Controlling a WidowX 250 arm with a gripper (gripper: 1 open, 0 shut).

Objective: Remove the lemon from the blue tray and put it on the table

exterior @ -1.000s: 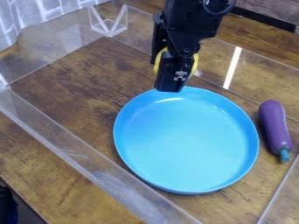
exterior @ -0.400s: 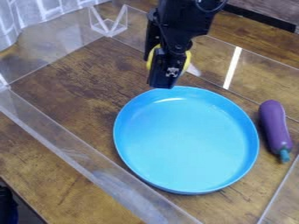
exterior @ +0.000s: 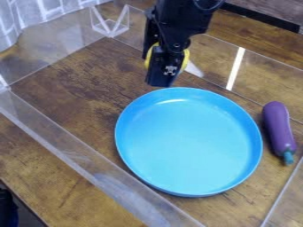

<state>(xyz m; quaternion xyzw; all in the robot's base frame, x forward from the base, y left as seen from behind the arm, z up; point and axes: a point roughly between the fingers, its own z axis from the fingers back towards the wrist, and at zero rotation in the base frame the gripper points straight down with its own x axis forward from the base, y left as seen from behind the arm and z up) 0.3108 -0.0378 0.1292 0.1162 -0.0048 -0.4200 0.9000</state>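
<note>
My black gripper hangs just past the far left rim of the blue tray, pointing steeply down. It is shut on the lemon, of which only slivers of yellow show on either side of the fingers. The lemon is held above the dark wood table, outside the tray. Nothing lies inside the tray. Most of the lemon is hidden behind the gripper body.
A long purple eggplant lies on the table to the right of the tray. Clear acrylic walls run along the left and front. A clear acrylic stand sits at the far back left.
The gripper with the lemon has drifted left and slightly away from the tray rim. The tray and eggplant have stayed put.
</note>
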